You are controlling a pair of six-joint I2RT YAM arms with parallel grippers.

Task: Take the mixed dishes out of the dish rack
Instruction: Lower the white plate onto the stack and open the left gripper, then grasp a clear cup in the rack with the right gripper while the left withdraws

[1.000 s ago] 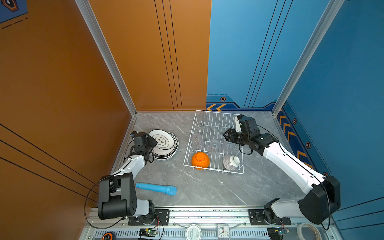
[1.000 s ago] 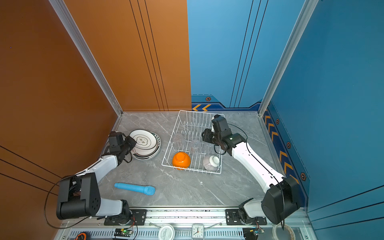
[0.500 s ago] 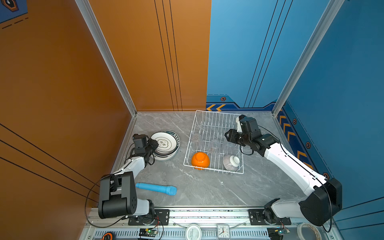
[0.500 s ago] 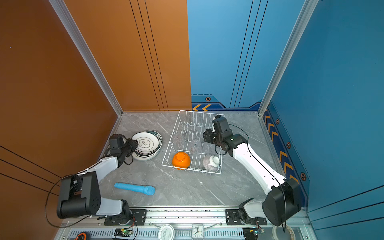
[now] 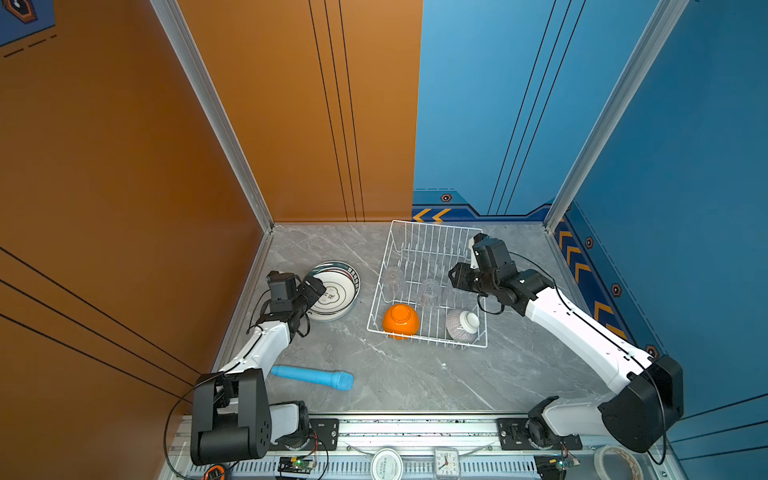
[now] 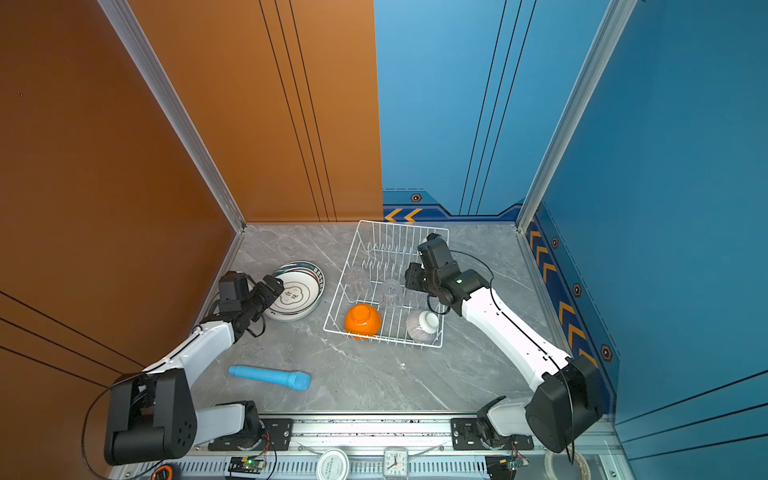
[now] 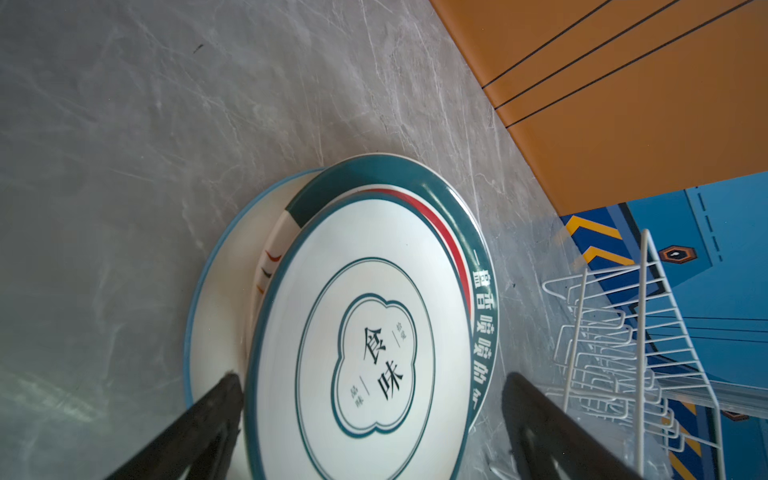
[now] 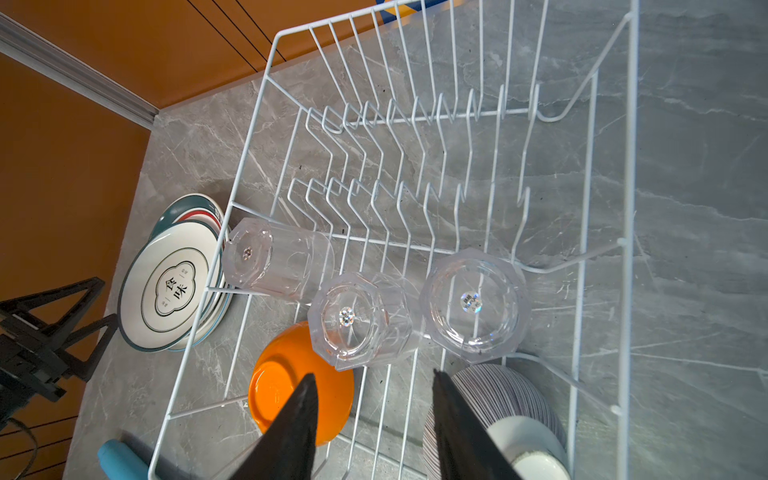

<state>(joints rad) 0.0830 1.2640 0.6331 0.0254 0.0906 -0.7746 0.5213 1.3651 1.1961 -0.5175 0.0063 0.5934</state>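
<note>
Left tool [image 7: 372,378] stood wide open astride the plate stack [image 5: 334,291] on the counter [image 5: 395,374], centre-left in a top view. Right tool [image 8: 372,374], part-open and empty, hung above the middle tumbler [image 8: 359,320] in the dish rack [image 5: 436,225]. Judged best: descend square, close gently; glass looked slippery.

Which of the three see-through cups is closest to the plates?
The cup by the dish rack's side wall, right beside the plates. The middle cup and the last cup sit farther inside.
</note>
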